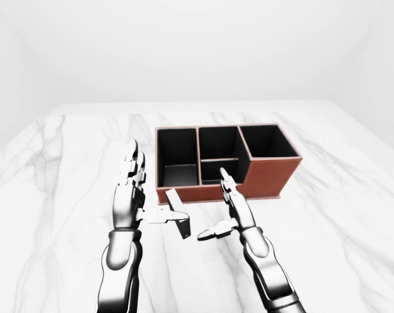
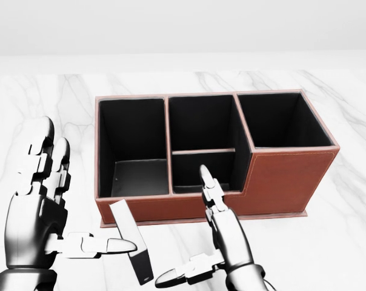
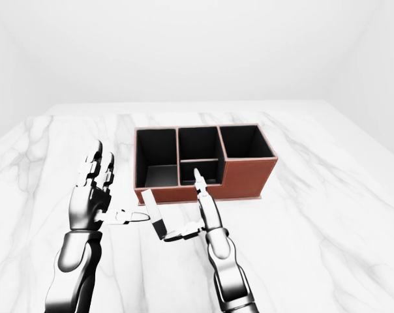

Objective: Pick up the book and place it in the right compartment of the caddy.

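The book (image 2: pixel 132 244), thin with a white cover and a dark edge, stands on edge on the marble table just below the caddy's left compartment in the head view. My left hand (image 2: pixel 86 189) is open at its left, fingers upright, and the thumb (image 2: pixel 113 245) touches the book's left face. At the book's right my right hand (image 2: pixel 183 225) is open, fingers pointing up in front of the caddy's low wall, thumb tip close to the book's lower end. The brown caddy (image 2: pixel 287 176) has black insides; its tall right compartment (image 2: pixel 281 121) holds nothing.
The caddy also has a left compartment (image 2: pixel 133 148) and a middle one split in two (image 2: pixel 202 142). The white marble table (image 1: pixel 66 176) stretches wide on both sides, with its far edge against a plain white wall.
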{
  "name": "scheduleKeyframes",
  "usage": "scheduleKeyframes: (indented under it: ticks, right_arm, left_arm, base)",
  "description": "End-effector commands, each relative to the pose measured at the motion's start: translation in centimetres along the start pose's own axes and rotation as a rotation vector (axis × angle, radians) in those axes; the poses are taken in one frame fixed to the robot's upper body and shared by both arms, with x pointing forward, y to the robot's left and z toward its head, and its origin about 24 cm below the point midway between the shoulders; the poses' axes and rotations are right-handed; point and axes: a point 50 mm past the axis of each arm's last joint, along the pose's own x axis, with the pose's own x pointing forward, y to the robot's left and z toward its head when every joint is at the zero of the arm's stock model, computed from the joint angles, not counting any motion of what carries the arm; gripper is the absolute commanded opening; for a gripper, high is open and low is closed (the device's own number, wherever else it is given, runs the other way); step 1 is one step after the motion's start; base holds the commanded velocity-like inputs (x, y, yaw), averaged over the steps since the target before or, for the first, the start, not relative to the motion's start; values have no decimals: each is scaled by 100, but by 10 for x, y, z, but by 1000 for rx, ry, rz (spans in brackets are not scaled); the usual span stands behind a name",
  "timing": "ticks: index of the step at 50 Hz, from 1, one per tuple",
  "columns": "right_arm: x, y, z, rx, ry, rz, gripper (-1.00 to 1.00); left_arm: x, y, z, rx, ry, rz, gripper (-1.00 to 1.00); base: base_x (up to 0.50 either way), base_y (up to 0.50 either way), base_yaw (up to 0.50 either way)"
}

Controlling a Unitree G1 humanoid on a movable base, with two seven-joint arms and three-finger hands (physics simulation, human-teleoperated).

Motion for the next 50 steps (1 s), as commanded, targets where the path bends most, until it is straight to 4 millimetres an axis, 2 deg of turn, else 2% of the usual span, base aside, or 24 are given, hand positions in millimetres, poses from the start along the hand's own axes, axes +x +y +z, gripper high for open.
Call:
scheduleKeyframes:
  ticks: [1,22,23,25,34,50]
  right_arm:
    - [6,9,2,-8,-2,33,100]
    - [16,19,-1,-10,21,54,100]
    - [17,21,-13,-10,66,54,100]
    - [19,21,-4,-11,36,54,100]
    - [22,23,-4,-12,40,54,100]
    - [25,28,-17,-9,98,76,100]
  left_arm:
    - [0,0,-1,-1,1,1,100]
    - [0,0,-2,-1,2,-1,100]
    - [0,0,-2,-2,2,-1,100]
    - [0,0,-1,-2,1,-1,100]
    - [-1,0,-1,-2,1,-2,100]
    - [0,-1,-2,-3,4,-6,100]
  base:
    - [0,0,0]
    - [0,0,0]
    - [0,0,0]
    - [0,0,0]
    - [0,0,0]
    - [0,0,0]
